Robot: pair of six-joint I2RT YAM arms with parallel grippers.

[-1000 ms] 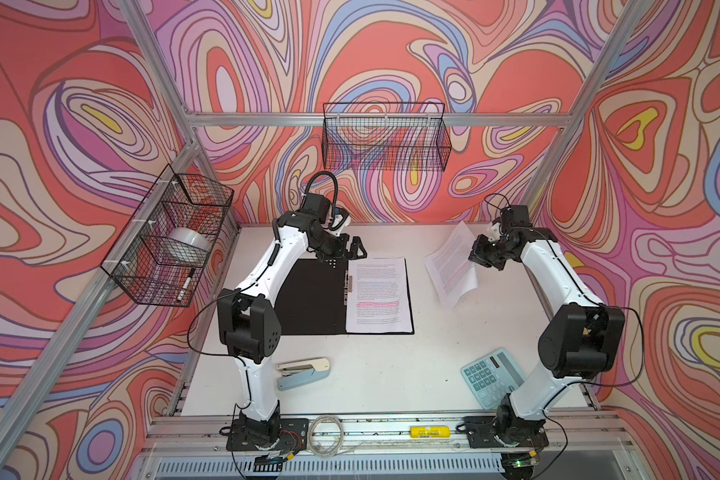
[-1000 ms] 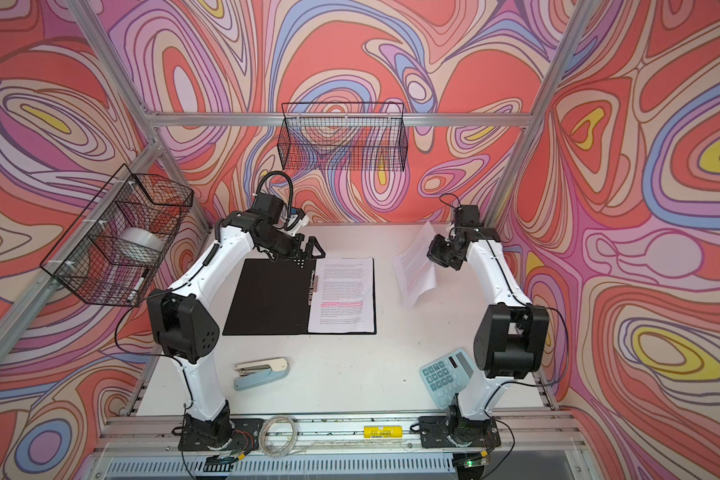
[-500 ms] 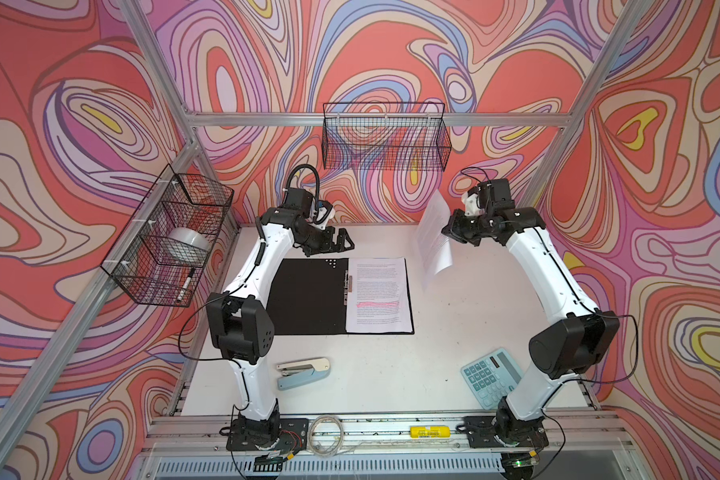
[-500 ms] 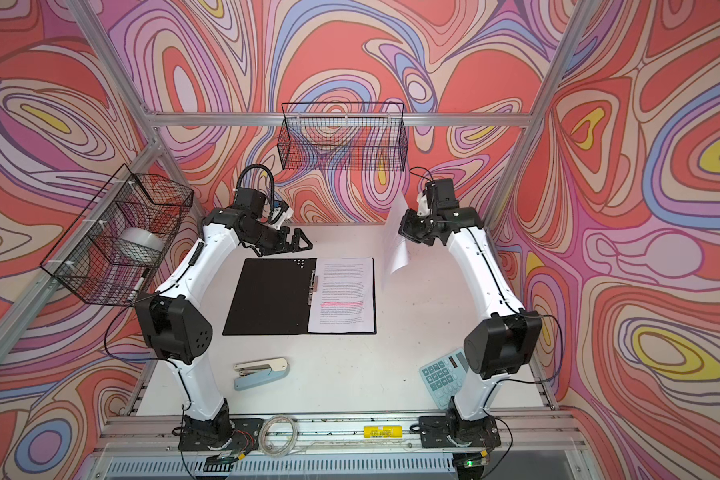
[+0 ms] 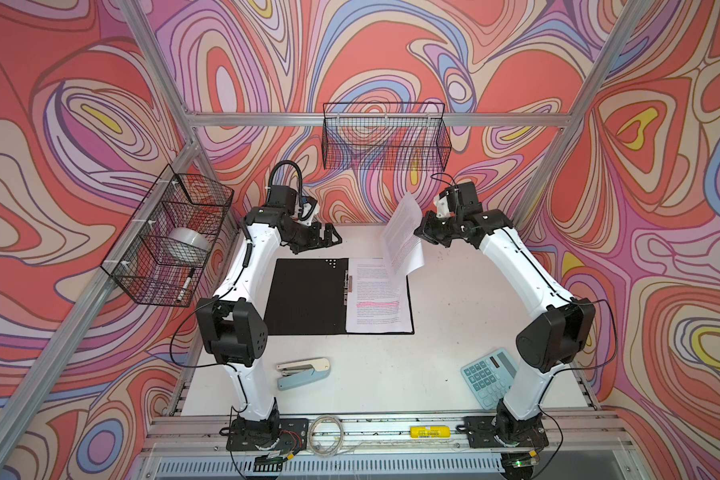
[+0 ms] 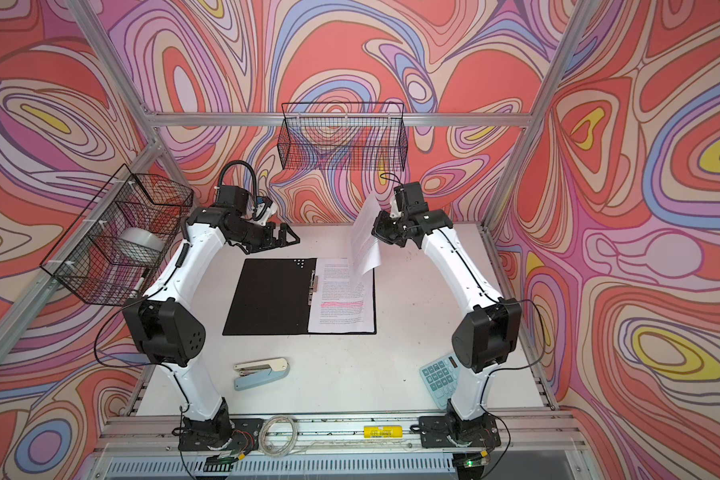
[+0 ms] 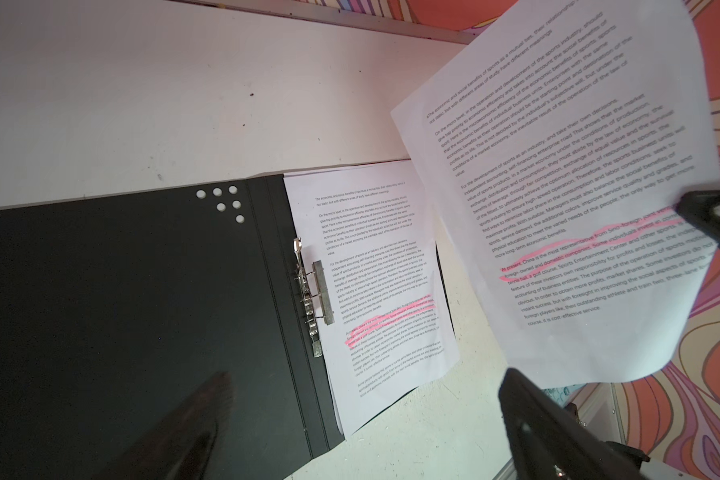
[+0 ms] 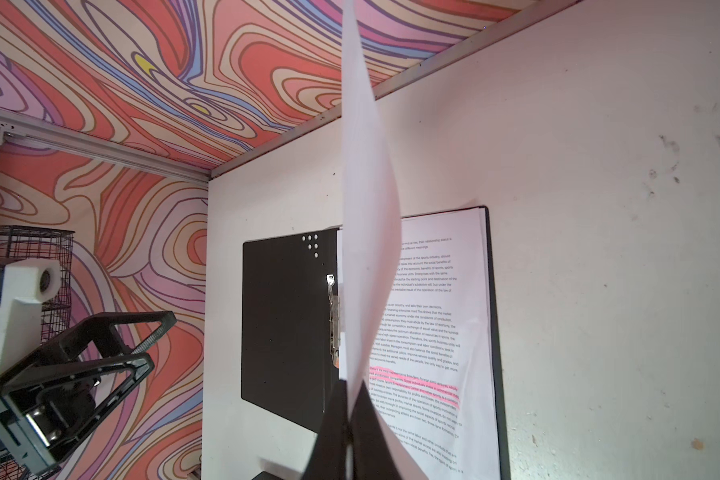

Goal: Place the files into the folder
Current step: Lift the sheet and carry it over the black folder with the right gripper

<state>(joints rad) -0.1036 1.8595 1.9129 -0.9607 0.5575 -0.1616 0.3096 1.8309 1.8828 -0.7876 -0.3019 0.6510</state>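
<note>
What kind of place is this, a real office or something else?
Probably a robot test cell, not an office: two robot arms at a white table, a metal frame with patterned walls, and desk things like a folder, stapler and calculator.

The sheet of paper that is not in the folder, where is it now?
In both top views the sheet hangs at the back, right of the middle, pinched by the right gripper above the far right corner of the open folder.
</note>
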